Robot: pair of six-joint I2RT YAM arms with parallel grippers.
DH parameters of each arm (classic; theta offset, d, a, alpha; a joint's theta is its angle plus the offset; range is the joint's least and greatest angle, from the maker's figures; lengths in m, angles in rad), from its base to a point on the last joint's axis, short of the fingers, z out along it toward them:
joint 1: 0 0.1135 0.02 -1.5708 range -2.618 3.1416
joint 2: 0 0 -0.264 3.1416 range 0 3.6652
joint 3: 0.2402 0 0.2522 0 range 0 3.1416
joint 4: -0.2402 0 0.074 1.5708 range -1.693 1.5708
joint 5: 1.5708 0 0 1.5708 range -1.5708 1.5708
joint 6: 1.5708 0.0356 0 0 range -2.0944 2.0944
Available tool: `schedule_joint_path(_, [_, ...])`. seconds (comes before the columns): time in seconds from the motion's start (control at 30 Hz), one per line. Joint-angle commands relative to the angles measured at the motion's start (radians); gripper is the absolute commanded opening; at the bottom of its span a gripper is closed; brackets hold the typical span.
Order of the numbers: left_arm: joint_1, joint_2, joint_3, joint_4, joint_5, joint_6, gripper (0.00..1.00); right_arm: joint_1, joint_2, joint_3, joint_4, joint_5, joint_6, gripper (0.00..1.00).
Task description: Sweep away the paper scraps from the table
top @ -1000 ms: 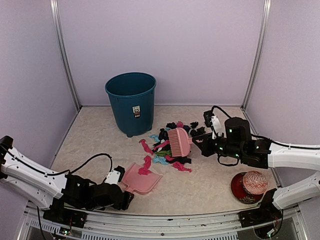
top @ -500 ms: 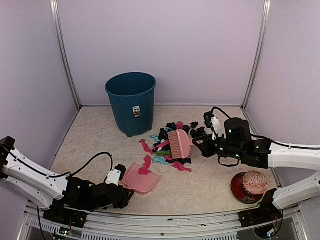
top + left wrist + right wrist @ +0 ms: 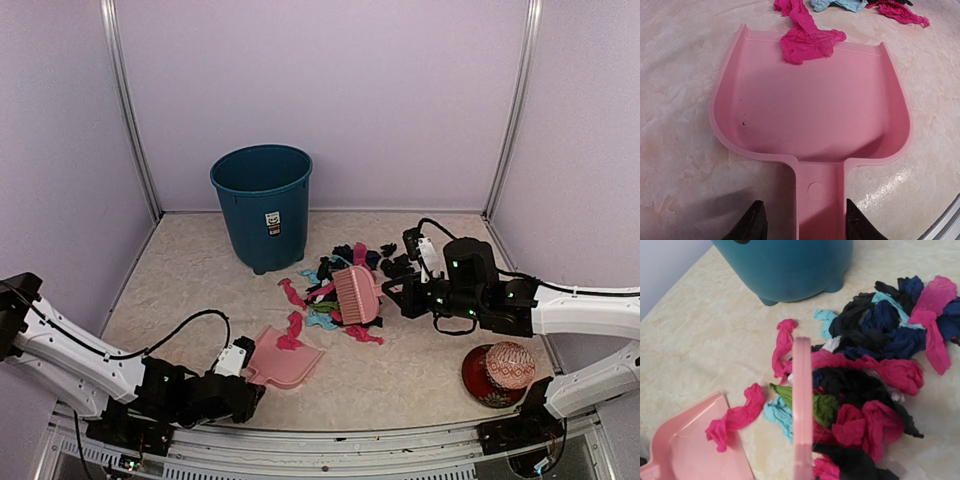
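my left claw is low at the near edge of the table, with a finger on either side of the dustpan handle. i can't tell whether they're clamped on it. a magenta scrap lies across the pan's far lip. my right claw is closed on the brush, which is held tilted over the scraps. they're heaped mid-table, beyond the pan and just right of the bin. a ball rests near the right arm's base.
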Motion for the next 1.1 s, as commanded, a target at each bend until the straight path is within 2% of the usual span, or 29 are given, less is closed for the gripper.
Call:
schedule_joint_path(0.0, [-0.007, 0.025, 0.031, -0.026, -0.024, 0.020, 0.47, 0.006, -0.001, 0.021, 0.016, -0.006, 0.005, 0.00])
schedule_joint_path(0.37, [-0.008, 0.024, 0.055, -0.040, -0.029, 0.055, 0.37, 0.005, -0.013, 0.003, 0.017, 0.002, 0.007, 0.00])
schedule_joint_path(0.47, [-0.007, 0.021, 0.054, -0.042, -0.031, 0.057, 0.31, 0.005, -0.018, 0.001, 0.017, 0.005, 0.008, 0.00])
schedule_joint_path(0.73, [-0.008, 0.008, 0.054, -0.044, -0.020, 0.071, 0.00, 0.006, -0.043, -0.001, 0.001, 0.019, 0.003, 0.00])
schedule_joint_path(1.07, [-0.009, -0.067, 0.081, -0.127, -0.025, 0.076, 0.00, -0.018, -0.100, 0.063, -0.086, 0.104, -0.090, 0.00])
